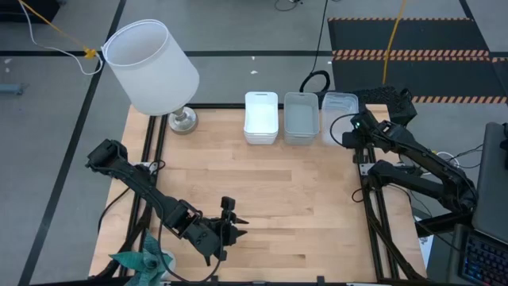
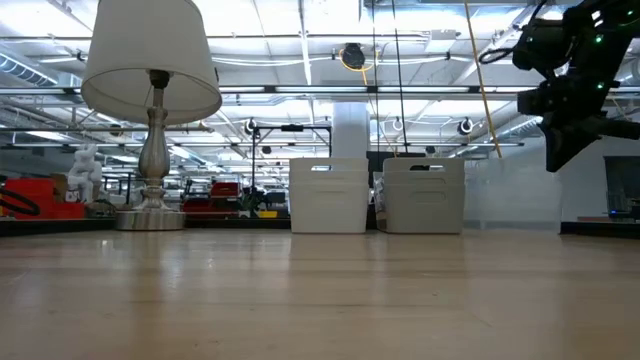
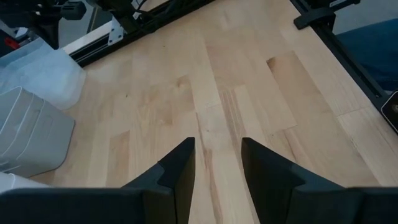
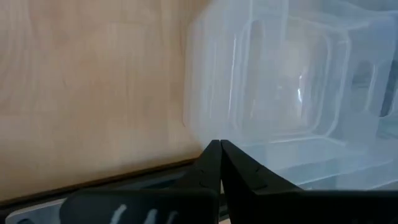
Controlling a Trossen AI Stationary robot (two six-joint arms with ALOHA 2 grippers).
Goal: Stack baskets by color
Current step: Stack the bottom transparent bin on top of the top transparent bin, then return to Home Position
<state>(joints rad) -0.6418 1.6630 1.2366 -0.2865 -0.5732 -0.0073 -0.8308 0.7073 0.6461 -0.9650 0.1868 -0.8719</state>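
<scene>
Wooden table [image 1: 262, 191], seen from above: you find three basket stacks in a row at its far edge, white basket [image 1: 261, 117], grey basket [image 1: 301, 117] and clear basket [image 1: 339, 107], each just beside the next. Your right gripper [image 4: 219, 163] hovers over the clear basket's near rim, its fingers pressed together, holding nothing. Your left gripper [image 3: 217, 171] waits over bare wood near the front edge, well apart from the baskets, fingers parted and empty. A lamp [image 1: 155, 67] stands at the far left corner, its white shade upright
</scene>
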